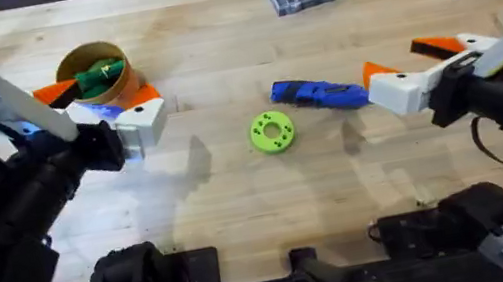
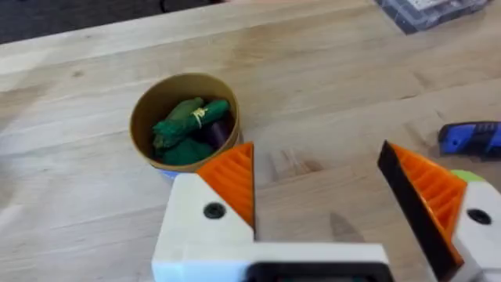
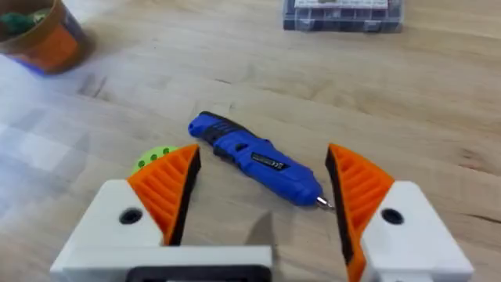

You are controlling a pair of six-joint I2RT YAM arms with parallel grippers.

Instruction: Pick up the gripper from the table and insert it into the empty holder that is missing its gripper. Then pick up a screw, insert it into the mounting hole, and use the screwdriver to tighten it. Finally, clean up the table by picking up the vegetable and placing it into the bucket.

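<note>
Your left gripper (image 1: 98, 96) reaches in from the left of the overhead frame, spread wide and empty beside the one round orange bucket (image 1: 95, 73), which holds several green and dark purple toy vegetables (image 1: 100, 76). Your right gripper (image 1: 410, 57), at right, gapes empty near the one slim blue screwdriver (image 1: 319, 94) lying mid-desk (image 1: 238, 184).
</note>
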